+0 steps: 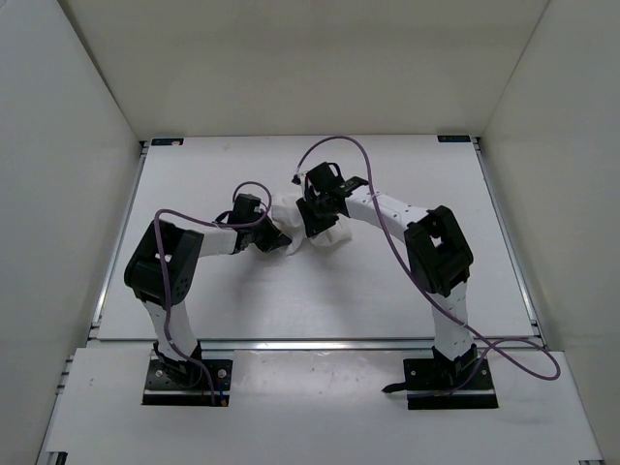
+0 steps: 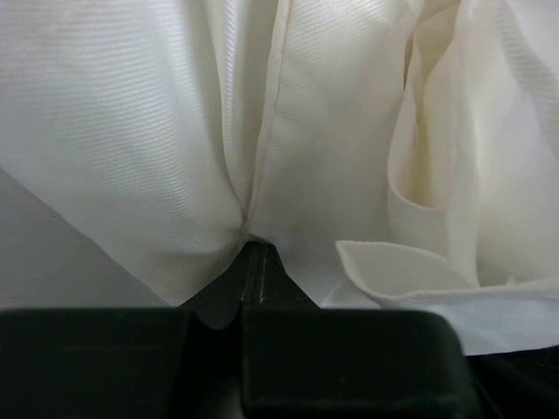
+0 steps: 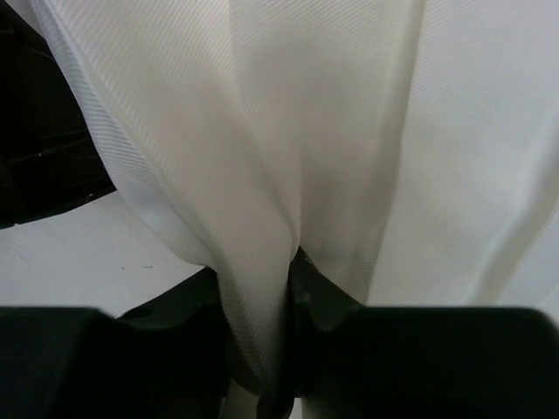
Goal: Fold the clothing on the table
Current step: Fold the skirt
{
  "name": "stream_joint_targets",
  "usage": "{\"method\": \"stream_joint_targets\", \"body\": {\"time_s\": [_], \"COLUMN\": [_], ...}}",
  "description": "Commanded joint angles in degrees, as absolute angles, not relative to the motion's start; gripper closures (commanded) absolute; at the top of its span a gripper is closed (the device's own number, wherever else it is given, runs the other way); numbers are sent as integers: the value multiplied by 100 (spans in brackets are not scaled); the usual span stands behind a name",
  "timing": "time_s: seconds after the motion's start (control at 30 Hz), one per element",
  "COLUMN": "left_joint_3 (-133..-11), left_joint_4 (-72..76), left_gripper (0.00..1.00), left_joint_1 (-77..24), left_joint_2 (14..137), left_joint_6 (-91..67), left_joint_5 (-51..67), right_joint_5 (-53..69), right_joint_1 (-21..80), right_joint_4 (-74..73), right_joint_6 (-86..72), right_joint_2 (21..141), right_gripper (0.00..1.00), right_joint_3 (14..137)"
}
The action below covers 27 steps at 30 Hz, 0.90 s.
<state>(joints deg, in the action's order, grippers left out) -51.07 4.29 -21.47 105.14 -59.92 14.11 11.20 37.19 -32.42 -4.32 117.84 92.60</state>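
Left gripper [image 2: 253,255], bottom centre of its wrist view, is pinched shut on a gathered fold of the clothing [image 2: 332,131]. Right gripper [image 3: 262,297] likewise clamps cloth between its fingers, probably so both can spread it. Only the overhead view shows the garment bunched mid-frame on the table [image 1: 407,291], between both wrists.

In the top view the clothing [image 1: 281,211] is largely covered by the left gripper [image 1: 262,231] and the right gripper [image 1: 312,231], so its outline cannot be told. In both wrist views it is cut off by the upper and side edges, and the ends of both grippers are buried in its folds.
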Motion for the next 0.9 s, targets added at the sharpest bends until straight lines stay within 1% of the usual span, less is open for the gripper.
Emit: {"method": "stream_joint_targets", "body": {"time_s": [0.0,0.03,0.1,0.13,0.17,0.2,0.23,0.27,0.33,0.37,0.43,0.47,0.5,0.53,0.7,0.87], "left_joint_3": [-5151,-5211,-5256,-5256,-5299,-5274,-5256,-5256,-5212,-5212,-5229,-5238,-5264,-5273,-5273,-5274], "left_joint_4": [220,202,97,36,18,0,9,9,0,0,0,0,-165,-176,-316,-457], "left_gripper": [100,100,100,100,100,100,100,100,100,100,100,100,100,100,100,100], "left_joint_1": [-2048,-2057,-2057,-2031,-2048,-2039,-2030,-2022,-1995,-1986,-1952,-2012,-2004,-2039,-2065,-2153], "left_joint_2": [10564,10573,10591,10591,10556,10512,10538,10521,10547,10564,10547,10547,10547,10521,10556,10495], "left_joint_6": [-5897,-5845,-5792,-5748,-5705,-5687,-5687,-5687,-5660,-5651,-5608,-5616,-5616,-5581,-5502,-5414], "left_joint_5": [1204,1222,1187,1187,1178,1178,1169,1160,1160,1169,1169,1152,1143,1143,1072,967], "right_joint_5": [1248,1257,1143,1169,1091,1038,1037,1020,906,836,599,563,519,519,413,465], "right_joint_1": [3674,3674,3709,3692,3683,3709,3700,3691,3718,3735,3779,3840,3858,3867,3824,3542], "right_joint_4": [-3164,-3208,-3269,-3261,-3269,-3304,-3261,-3252,-3252,-3226,-3305,-3339,-3322,-3305,-3357,-3384], "right_joint_6": [-448,-466,-422,-422,-413,-422,-439,-431,-422,-422,-404,-387,-387,-413,-440,-615], "right_joint_2": [11909,11944,12006,12006,11997,11997,12006,11980,12032,12084,12173,12216,12225,12243,12244,12190], "right_gripper": [75,74,58,51,38,35,35,37,51,53,79,90,96,100,100,100], "right_joint_3": [9545,9641,9729,9721,9773,9826,9852,9826,9870,9931,10019,9993,9993,10002,10089,10800]}}
